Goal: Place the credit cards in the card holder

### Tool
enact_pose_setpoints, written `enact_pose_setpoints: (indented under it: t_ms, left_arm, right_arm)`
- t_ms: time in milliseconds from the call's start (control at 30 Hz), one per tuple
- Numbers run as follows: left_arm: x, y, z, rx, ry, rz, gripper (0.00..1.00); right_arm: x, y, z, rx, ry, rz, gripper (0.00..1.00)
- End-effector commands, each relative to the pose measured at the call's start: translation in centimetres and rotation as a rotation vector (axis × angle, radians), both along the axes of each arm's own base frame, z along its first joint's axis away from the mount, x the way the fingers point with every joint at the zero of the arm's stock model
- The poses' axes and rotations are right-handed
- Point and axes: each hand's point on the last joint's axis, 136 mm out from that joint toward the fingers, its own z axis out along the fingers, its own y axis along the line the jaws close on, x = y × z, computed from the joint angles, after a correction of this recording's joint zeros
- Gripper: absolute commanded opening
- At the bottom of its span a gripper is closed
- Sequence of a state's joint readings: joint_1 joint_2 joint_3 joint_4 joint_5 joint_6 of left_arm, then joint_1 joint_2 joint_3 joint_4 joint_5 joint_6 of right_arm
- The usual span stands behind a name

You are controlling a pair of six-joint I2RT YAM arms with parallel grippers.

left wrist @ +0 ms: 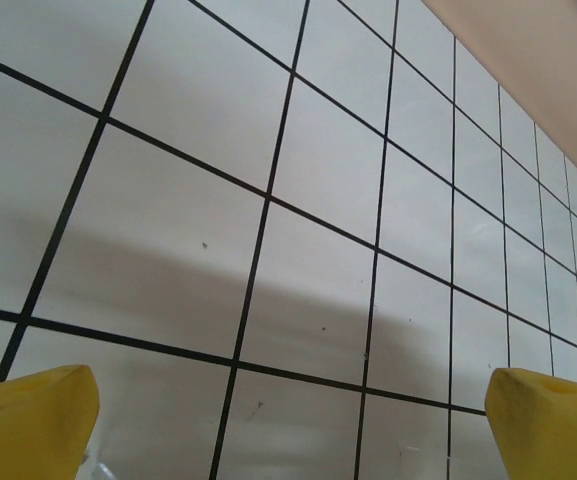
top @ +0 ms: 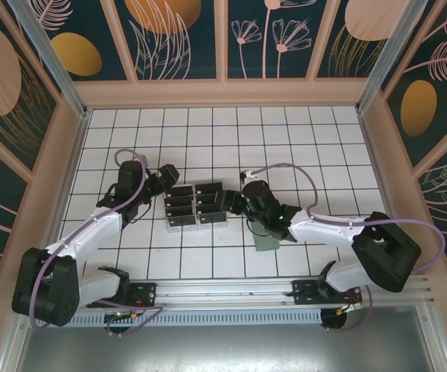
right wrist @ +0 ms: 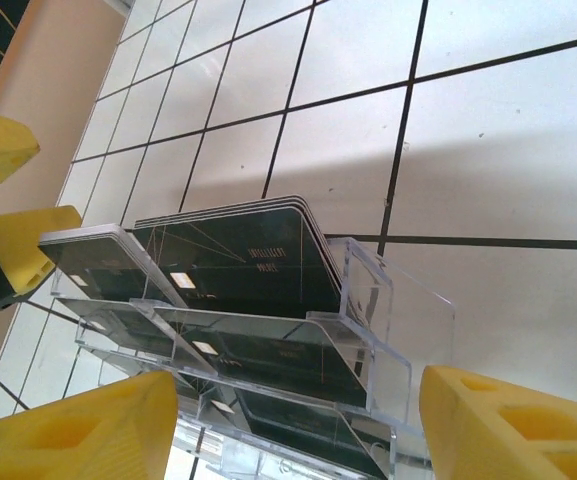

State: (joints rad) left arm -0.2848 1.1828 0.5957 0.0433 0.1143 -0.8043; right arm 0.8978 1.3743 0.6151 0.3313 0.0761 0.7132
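Observation:
Several black credit cards [top: 194, 203] stand in the tiers of a clear plastic rack [top: 183, 223] mid-table. In the right wrist view the top stack of cards [right wrist: 238, 255] leans in the rack [right wrist: 408, 320]. My right gripper [top: 228, 201] is at the rack's right end, open. Its yellow fingers [right wrist: 508, 425] stand either side of the lower tiers, and nothing is gripped between them [right wrist: 293, 420]. The sage-green card holder [top: 267, 242] lies flat under my right wrist, partly hidden. My left gripper [top: 167, 180] is at the rack's far left corner, wide open over bare tiles [left wrist: 288, 420].
The floor is white tile with black grid lines [top: 285, 139], boxed in by dark teal, leaf-printed walls in beige frames [top: 223, 91]. My left gripper's yellow fingers [right wrist: 3, 240] show beyond the rack in the right wrist view. Both arm bases sit on the rail [top: 231, 293] at the near edge.

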Motion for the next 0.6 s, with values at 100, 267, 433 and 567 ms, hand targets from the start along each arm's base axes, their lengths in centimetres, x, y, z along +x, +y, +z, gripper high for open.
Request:
enact_pose_setpoints:
  t_ms: [100, 267, 433, 567]
  left_arm:
    - [-2.3, 0.4, 0.2, 0.018, -0.003, -0.027, 0.99]
    - [-3.7, -0.3, 0.1, -0.036, 0.001, -0.065, 0.99]
    - [-4.3, -0.8, -0.2, -0.075, 0.007, -0.080, 0.99]
    - [-4.4, -0.8, -0.6, -0.072, 0.010, -0.083, 0.99]
  right_arm:
    - [-2.1, -1.2, -1.6, -0.003, 0.048, 0.020, 0.68]
    - [-4.2, -0.7, -2.7, -0.017, 0.065, 0.060, 0.70]
    - [-6.3, -0.3, -4.2, -0.038, 0.090, 0.082, 0.70]
    - [-7.6, -0.4, -5.3, -0.039, 0.117, 0.084, 0.69]
